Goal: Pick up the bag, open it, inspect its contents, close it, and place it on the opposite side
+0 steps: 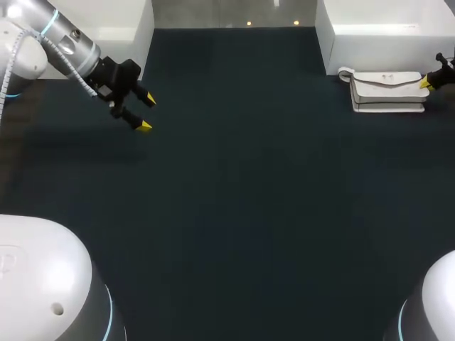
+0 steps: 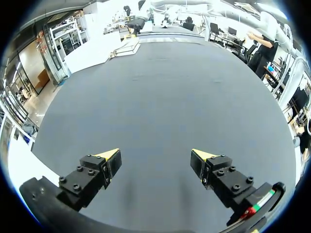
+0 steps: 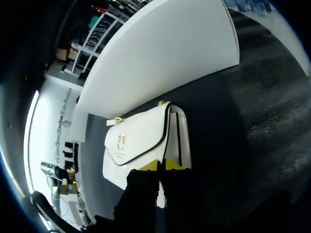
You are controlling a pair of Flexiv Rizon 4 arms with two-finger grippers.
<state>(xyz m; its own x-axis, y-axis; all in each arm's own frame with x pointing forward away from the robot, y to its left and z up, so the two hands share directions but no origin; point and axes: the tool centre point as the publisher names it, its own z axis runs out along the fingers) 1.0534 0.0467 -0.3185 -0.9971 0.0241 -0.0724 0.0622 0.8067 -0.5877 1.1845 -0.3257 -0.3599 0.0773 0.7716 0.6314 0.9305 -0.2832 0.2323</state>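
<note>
- Table (image 1: 249,199): dark surface carrying 1 white bag (image 1: 387,92) near its far right corner, just beside a white box (image 1: 384,32) that stands along the far edge.
- Bag, right wrist view (image 3: 141,141): lying flat, flap down and closed, with a gold clasp (image 3: 121,141) on the flap. One long side lies close to the white box (image 3: 160,53).
- Right arm (image 1: 444,67): enters at the table's right edge. The right jaws are drawn together, their 2 yellow fingertips (image 3: 149,165) side by side at the bag's end nearest the right edge. Whether they pinch any part of the bag cannot be told.
- Left arm (image 1: 64,42): over the far left part of the table, well apart from the bag. The left jaws are released, their 2 yellow fingertips (image 2: 109,154) wide apart above bare table (image 2: 170,97), nothing between them.
- Bag, left wrist view (image 2: 127,47): far ahead of the left jaws, at the opposite side of the table.
</note>
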